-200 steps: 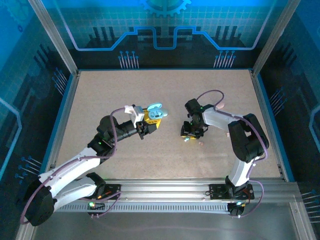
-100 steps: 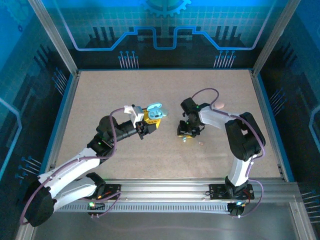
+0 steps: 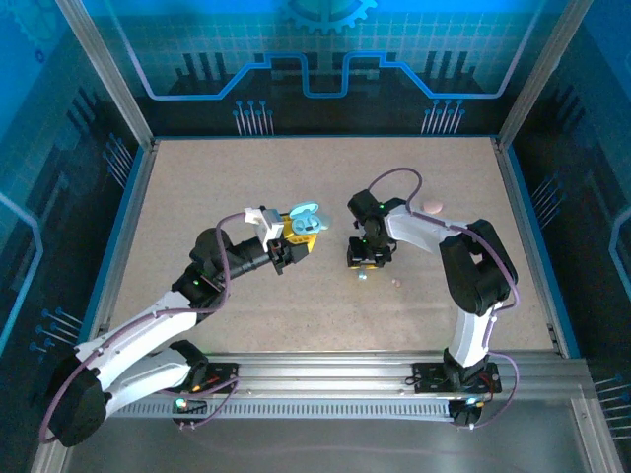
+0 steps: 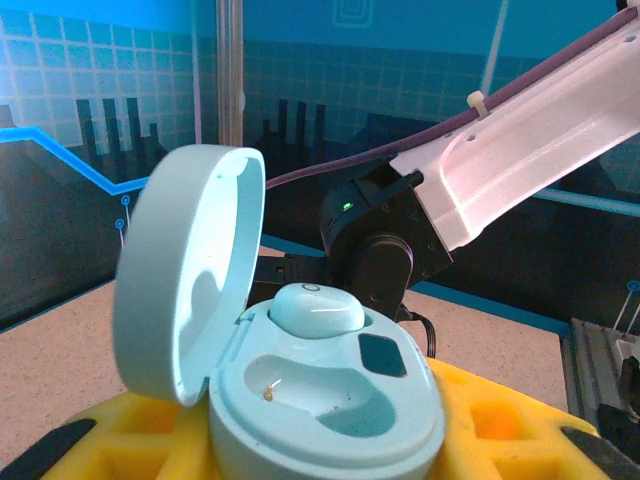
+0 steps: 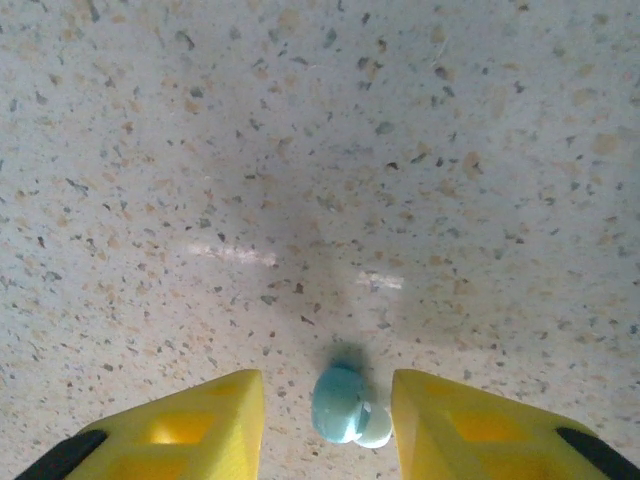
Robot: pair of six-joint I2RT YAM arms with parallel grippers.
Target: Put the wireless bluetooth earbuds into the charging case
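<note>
Seated earbud: a pale blue-white earbud [image 4: 315,310] lies in the far socket of the charging case [image 4: 395,400], beside a dark square patch on the case's top face.
Near socket: this hollow in the case holds no earbud; a small metal contact shows at its bottom.
Lid: hinged open and standing nearly upright on the case's left side in the left wrist view, its inside hollow bare.
Left tool: the left tool [image 4: 320,440] has its yellow fingers closed on the case's base from both sides, socket face up; in the top view it [image 3: 296,235] holds the case [image 3: 305,214] near the middle of the tabletop [image 3: 217,187].
Loose earbud: a second pale blue earbud [image 5: 345,403] is to the right of the case and slightly nearer the arm bases [image 3: 363,275].
Right tool: the right tool [image 5: 326,405] points down right of the case [image 3: 364,260], fingers partly open astride the loose earbud, with a clear gap on one side and the earbud close against the other finger; contact cannot be told.
Pinkish earbud: the pinkish earbud [image 3: 396,282] lies on the tabletop, farther right of the case than the loose earbud.
Pink pod: a pink pod [image 3: 432,207] lies well right of the case, toward the back.
</note>
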